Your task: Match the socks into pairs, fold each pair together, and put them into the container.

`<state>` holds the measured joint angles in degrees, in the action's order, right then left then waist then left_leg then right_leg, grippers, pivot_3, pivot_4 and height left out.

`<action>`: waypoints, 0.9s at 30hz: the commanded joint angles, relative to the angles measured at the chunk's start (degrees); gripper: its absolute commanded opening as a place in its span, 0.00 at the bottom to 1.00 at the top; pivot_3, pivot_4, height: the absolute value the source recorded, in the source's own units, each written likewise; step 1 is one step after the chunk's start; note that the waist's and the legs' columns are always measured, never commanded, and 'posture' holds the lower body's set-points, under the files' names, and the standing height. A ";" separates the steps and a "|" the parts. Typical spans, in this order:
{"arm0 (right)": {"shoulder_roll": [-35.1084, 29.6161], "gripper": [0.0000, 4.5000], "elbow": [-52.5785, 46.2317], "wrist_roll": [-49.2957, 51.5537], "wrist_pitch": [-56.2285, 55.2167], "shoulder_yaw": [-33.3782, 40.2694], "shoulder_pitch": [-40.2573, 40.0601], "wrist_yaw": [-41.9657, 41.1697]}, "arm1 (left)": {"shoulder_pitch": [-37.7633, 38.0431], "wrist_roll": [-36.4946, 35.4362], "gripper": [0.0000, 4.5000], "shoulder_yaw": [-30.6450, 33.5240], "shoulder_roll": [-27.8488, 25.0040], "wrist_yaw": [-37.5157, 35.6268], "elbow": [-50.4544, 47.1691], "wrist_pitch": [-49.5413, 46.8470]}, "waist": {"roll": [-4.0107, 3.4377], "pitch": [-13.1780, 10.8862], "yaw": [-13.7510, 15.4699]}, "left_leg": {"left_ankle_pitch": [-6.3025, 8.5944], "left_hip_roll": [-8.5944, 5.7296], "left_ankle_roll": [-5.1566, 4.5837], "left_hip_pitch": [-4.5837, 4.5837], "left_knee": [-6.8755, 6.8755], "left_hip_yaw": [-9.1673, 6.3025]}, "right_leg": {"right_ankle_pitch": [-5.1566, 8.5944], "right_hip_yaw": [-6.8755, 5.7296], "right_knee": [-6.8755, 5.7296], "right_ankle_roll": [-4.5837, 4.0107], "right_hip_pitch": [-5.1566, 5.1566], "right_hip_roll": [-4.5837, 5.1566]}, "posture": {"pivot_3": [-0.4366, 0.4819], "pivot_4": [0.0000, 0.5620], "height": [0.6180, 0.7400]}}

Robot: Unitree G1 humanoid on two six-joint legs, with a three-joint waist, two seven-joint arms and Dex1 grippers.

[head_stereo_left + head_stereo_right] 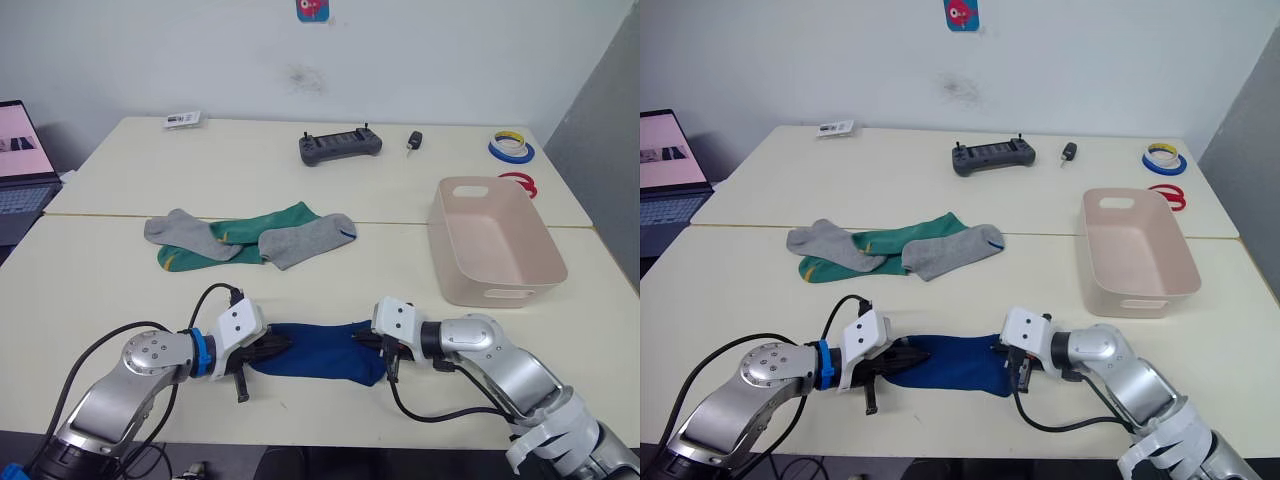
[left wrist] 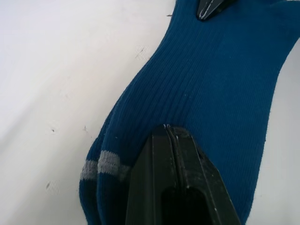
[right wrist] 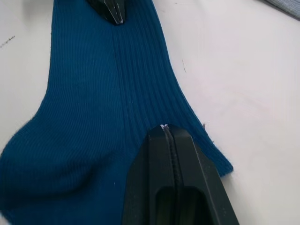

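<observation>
Lying flat on the pale desk (image 1: 90, 290), the dark blue ribbed fabric socks (image 1: 320, 350) are sitting near the front edge, well short of the pale pinkish-beige rectangular plastic container (image 1: 495, 240), which is standing off to their far right with nothing showing inside it. The left gripper (image 1: 262, 352) is pressing its fingers together on the toe end, and the right gripper (image 1: 385, 352) is doing the same, pinched together on the opposite end of the same blue pair. So pairing of the blue socks is looking done, while folding and binning are not; no pair is in the container yet. Beyond the blue pair, to the container's left, the 2 grey soft socks (image 1: 300, 240) and the green socks with yellow marks (image 1: 250, 235) are lying overlapped and unsorted. How many green socks are lying there is hard to make out, since the grey ones are covering parts of them.
</observation>
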<state>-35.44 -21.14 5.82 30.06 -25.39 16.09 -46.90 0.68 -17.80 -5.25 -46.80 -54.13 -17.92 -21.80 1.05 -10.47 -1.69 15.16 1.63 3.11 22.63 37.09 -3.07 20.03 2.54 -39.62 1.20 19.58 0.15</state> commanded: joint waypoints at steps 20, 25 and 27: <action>-2.12 0.01 -3.25 2.62 -7.19 4.68 -4.16 -6.06 | 0.31 -2.20 0.00 1.11 -0.06 -2.01 -2.67 -3.32 | 0.02 -0.01 -0.04 | -0.05 0.00 -0.05 0.03 0.02 0.03 | 0.00 -0.01 -0.12 0.00 0.08 -0.03 | 0.48 0.27 1.00; -5.83 0.01 -0.59 2.79 -7.42 10.24 -3.09 -6.77 | 0.64 -2.05 0.00 1.17 0.84 -1.37 -2.62 -3.08 | 0.02 -0.01 0.00 | -0.05 -0.01 -0.04 0.02 0.05 0.03 | 0.00 0.00 -0.13 0.00 0.05 -0.01 | 0.48 0.27 1.00; -6.98 0.01 0.39 2.36 -8.23 11.65 -2.29 -7.06 | 0.86 -2.33 0.00 1.54 1.24 -1.06 -2.86 -3.23 | 0.02 -0.01 0.00 | -0.05 0.00 -0.05 0.02 0.04 0.02 | 0.00 0.00 -0.14 0.00 0.05 -0.01 | 0.48 0.27 1.00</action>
<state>-42.05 -20.11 7.95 23.49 -15.81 12.78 -53.63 1.26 -20.06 -4.34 -45.77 -55.55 -19.90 -25.61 1.07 -10.48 -1.69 15.11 1.62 3.06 22.65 37.12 -3.06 20.03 2.55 -39.77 1.20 19.64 0.14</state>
